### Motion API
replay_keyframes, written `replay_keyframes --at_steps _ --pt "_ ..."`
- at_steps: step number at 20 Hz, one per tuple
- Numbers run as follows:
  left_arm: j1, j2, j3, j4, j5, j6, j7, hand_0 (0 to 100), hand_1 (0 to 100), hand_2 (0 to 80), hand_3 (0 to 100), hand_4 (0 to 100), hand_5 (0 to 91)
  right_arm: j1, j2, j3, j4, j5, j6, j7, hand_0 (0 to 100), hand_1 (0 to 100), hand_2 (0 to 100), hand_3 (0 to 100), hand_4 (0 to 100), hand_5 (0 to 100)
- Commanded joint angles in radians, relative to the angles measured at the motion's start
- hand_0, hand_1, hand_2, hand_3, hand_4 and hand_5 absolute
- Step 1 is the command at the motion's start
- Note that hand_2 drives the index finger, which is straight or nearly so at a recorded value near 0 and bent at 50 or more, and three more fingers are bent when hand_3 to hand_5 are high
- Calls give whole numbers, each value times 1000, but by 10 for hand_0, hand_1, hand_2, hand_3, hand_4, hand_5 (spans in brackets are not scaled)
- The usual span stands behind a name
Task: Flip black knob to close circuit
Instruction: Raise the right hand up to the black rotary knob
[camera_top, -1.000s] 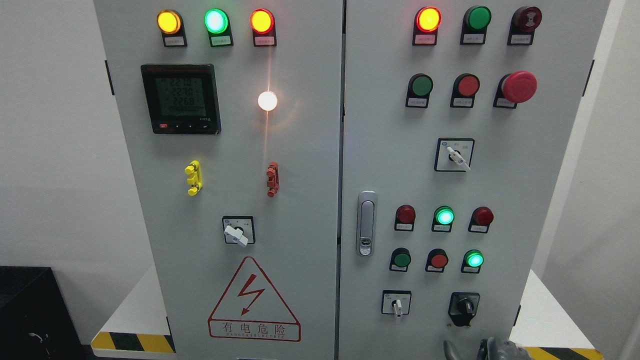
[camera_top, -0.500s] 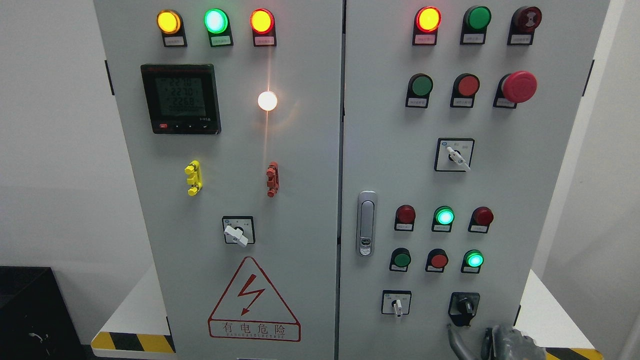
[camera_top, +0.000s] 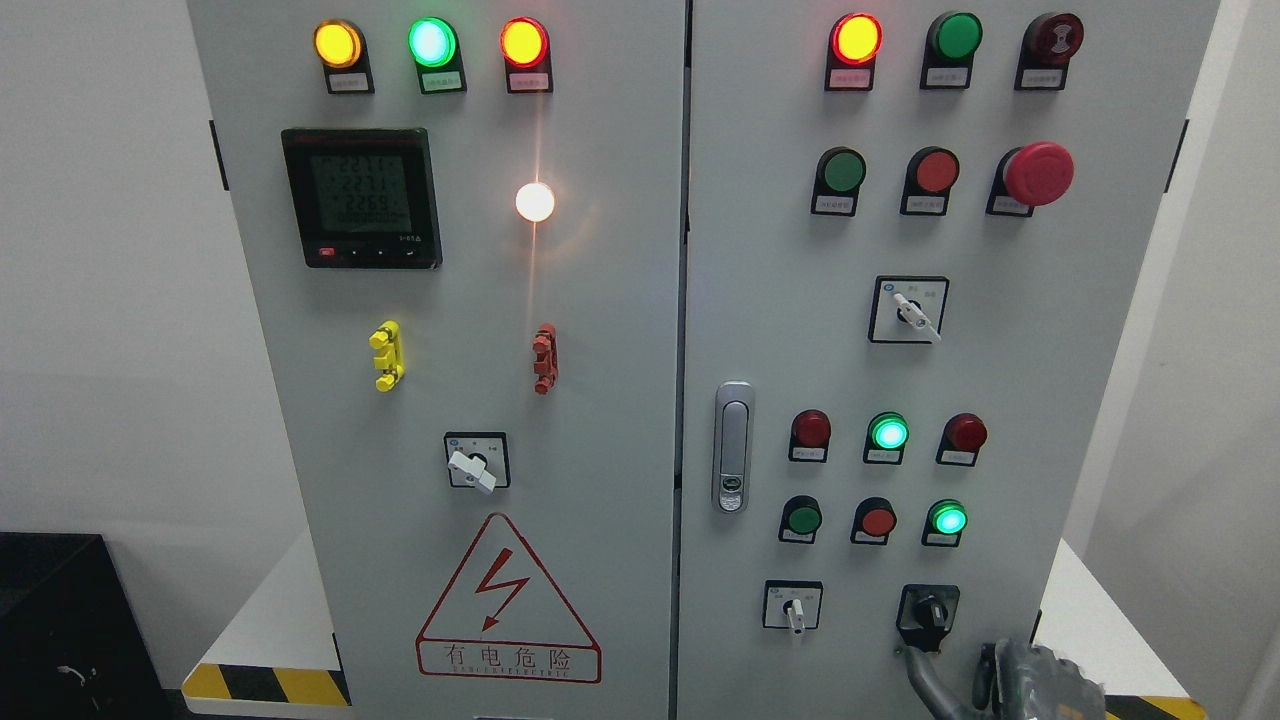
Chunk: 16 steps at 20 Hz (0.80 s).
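Grey cabinet (camera_top: 600, 400): robot hand (camera_top: 1010, 680) below black knob (camera_top: 930, 610)

You've open panel face round the black knob (camera_top: 930, 610); nearest obstacle is the white selector (camera_top: 793, 608) to its left, prob. well clear.

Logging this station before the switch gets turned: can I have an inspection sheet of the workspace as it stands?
Surface: grey two-door metal control cabinet, doors shut, standing on a white base with yellow-black hazard stripes.
Job's things: black rotary knob at the right door's lower right, not yet gripped.
Clutter: nothing seen.
Hands: right hand at the bottom edge just below the knob, one grey finger reaching up to the knob's plate; grasp unclear. Left hand not in view.
Cables: nothing seen.
Surroundings: white walls; black box at lower left; red triangular electric-hazard sign on the left door.
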Motion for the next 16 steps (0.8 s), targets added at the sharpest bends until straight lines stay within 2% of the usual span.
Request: replay_keyframes --at_steps 1,16 --pt "23 0 0 -31 0 1 0 120 556 0 0 0 0 5 -16 4 -28 1 0 4 0 28 883 1000 943 1000" --pt "23 0 0 -29 0 1 0 120 556 0 0 0 0 -6 -27 9 -20 10 0 4 0 35 883 1000 943 1000"
